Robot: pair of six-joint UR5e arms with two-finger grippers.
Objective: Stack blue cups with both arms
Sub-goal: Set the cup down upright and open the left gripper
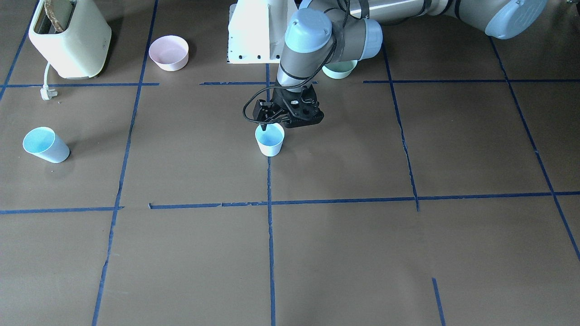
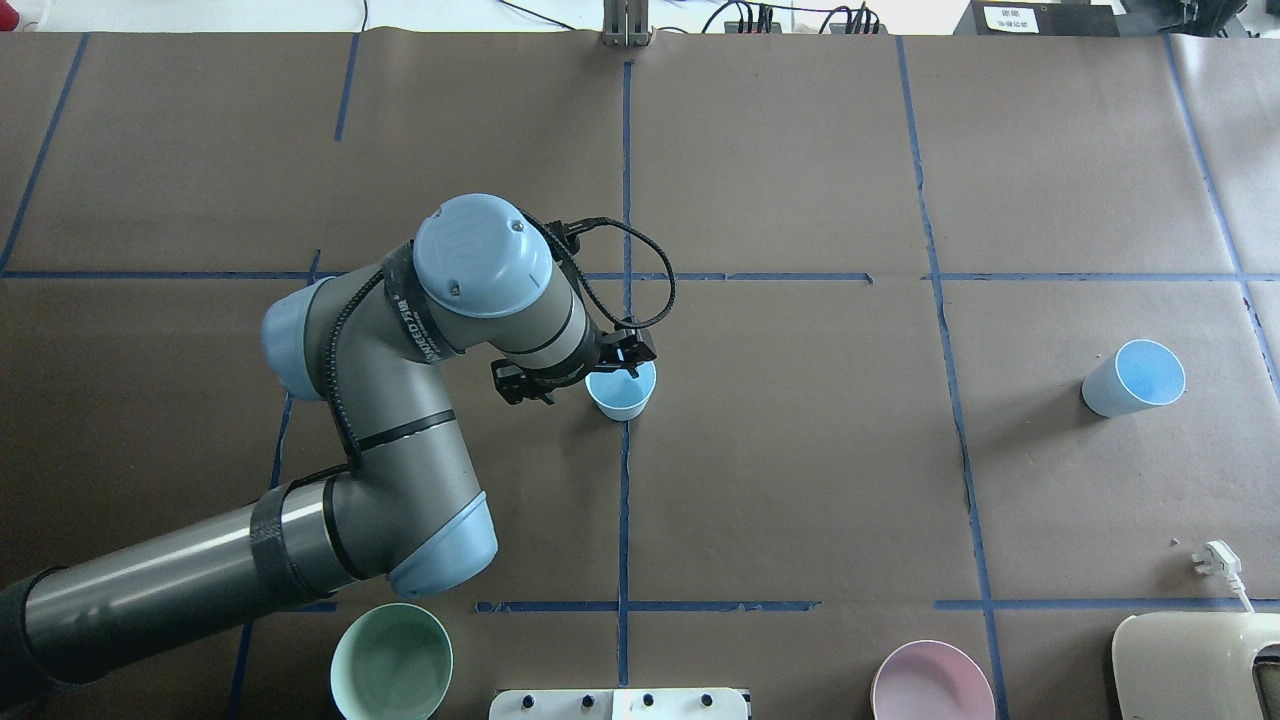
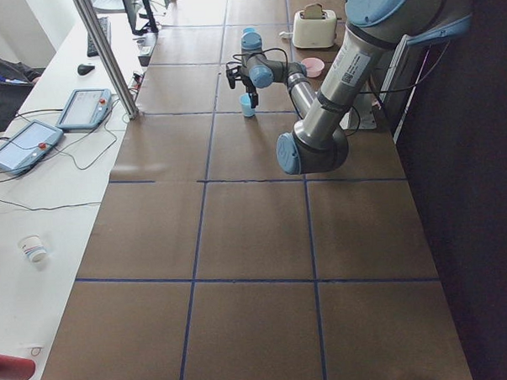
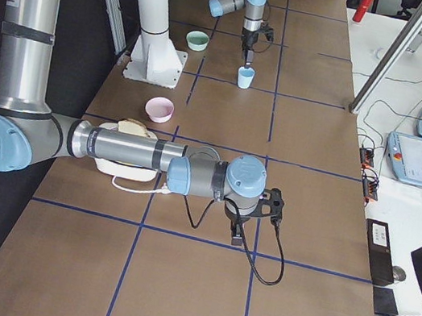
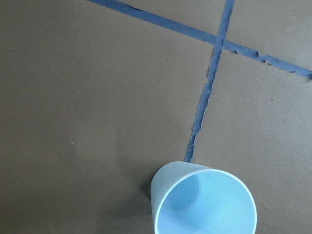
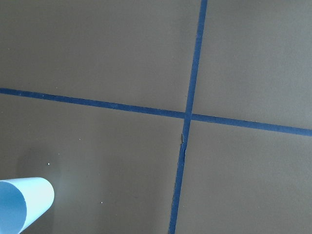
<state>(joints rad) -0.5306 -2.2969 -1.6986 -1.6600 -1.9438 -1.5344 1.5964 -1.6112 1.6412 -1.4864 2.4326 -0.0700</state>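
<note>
so, the left claw (image 1: pixel 268 127) points straight down onto the middle cup (image 1: pixel 270 144). that cup stands upright on the table (image 1: pixel 362 253), right on a blue tape line near the centre. one black finger (image 1: pixel 265 128) dips into the cup's mouth at the rim. the claw's wide open, so it's not pinching the cup wall. the left wrist cam shows just the cup's open mouth at the bottom edge, near a tape crossing.

the second cup (image 1: pixel 45 145) sits well apart from the first, far over on the robot's right side, w/ nothing touching it. its open mouth faces the cams; can't tell if it's leaning or if that's only the angle.

the right claw (image 4: pixel 240 235) shows only in the right side view, pointing down low over the table on a stretched-out arm, and it's wide open. the right wrist cam catches the second cup in its bottom-left corner.

also on the table, along the robot's edge: pink bowl (image 1: pixel 169 52), green bowl (image 2: pixel 392 662), and a cream toaster (image 1: pixel 70 38) w/ bread in a slot and its plug (image 1: pixel 46 93) lying loose.
</note>
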